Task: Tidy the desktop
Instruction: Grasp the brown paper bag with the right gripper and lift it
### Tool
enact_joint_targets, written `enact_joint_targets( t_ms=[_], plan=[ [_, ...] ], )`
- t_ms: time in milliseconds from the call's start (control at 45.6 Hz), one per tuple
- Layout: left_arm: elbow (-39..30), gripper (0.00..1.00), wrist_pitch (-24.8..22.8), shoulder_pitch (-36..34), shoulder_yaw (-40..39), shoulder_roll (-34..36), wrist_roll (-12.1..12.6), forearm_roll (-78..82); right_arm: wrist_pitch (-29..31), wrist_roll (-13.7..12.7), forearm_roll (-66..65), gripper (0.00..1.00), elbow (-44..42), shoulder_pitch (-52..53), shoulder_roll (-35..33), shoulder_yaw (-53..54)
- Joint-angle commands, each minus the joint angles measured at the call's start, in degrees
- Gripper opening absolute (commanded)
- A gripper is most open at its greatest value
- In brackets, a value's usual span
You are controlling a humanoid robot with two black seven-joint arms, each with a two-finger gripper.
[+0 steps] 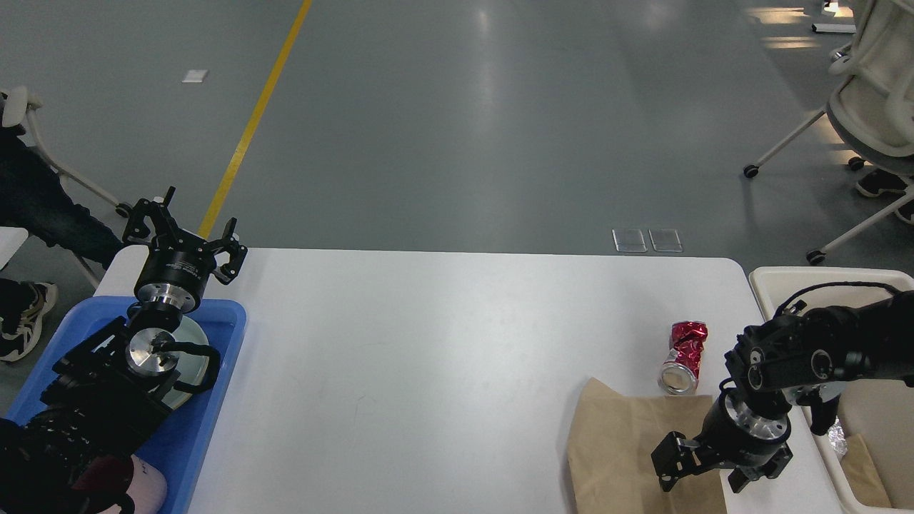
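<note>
The white desktop (428,357) fills the middle of the head view. At its right end lie a crushed red can (682,357) and a flat brown paper bag (621,450). My right gripper (703,475) points down over the bag's right part, near the table's front edge. Its fingers are spread open and nothing shows between them. My left gripper (187,232) is raised at the desktop's far left corner, above the blue tray (221,371), open and empty.
A cream bin (785,275) stands off the desktop's right end, with brown paper and foil inside. The blue tray holds a round grey plate (201,341); a pink object (146,491) shows at its near end. Office chairs stand at the far right, and a person's legs show at the left.
</note>
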Motion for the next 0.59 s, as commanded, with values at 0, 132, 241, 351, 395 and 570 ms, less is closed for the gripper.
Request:
enact_joint_targets(
  t_ms=[0,132,241,351,395,570],
  plan=[
    [0.0,0.96,0.0,-0.05,0.0,0.0,0.0,0.01,-7.14,0.14,0.27,0.98,0.29,-1.89,-0.24,0.12],
    [0.0,0.96,0.0,0.04,0.0,0.0,0.0,0.01,-11.2,0.14,0.1,0.65,1.34,-2.51,-0.42,0.29],
    [0.0,0.96,0.0,0.03,0.0,0.0,0.0,0.01,-10.06,0.06,0.1,0.02,2.83,-1.98,-0.42,0.03],
    [0.0,0.96,0.0,-0.05,0.0,0.0,0.0,0.01,-6.81,0.06,0.1,0.0,4.15,-0.93,-0.51,0.47],
    [0.0,0.96,0.0,-0.05,0.0,0.0,0.0,0.01,-6.45,0.14,0.1,0.0,4.77,0.04,-0.59,0.73],
    [0.0,0.96,0.0,0.04,0.0,0.0,0.0,0.01,-6.01,0.14,0.1,0.0,9.86,6.09,-4.37,2.66]
  ],
)
